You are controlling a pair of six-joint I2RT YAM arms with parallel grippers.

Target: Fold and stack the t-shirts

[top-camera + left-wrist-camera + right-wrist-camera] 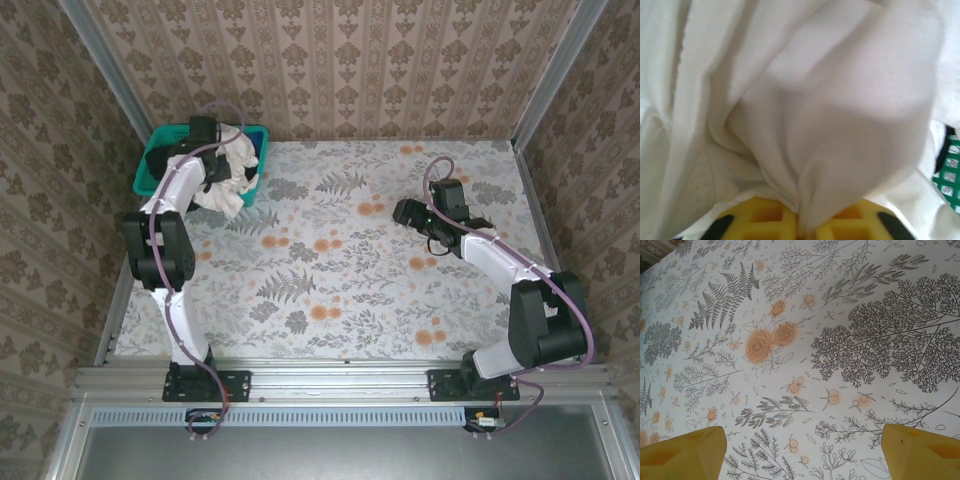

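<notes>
A white t-shirt hangs bunched over the front rim of the teal basket at the table's far left. My left gripper is at the basket, shut on a fold of this shirt. In the left wrist view the pale cloth is pinched between the yellow pads, with my left gripper closed tight on it. My right gripper hovers open over the right half of the table. Its yellow fingers stand wide apart, with nothing but floral tablecloth between them at the right gripper.
Dark and blue cloth lies in the basket behind the white shirt. The floral tablecloth covers the table, bounded by wallpapered walls on three sides. A green patch of basket mesh appears at the right edge of the left wrist view.
</notes>
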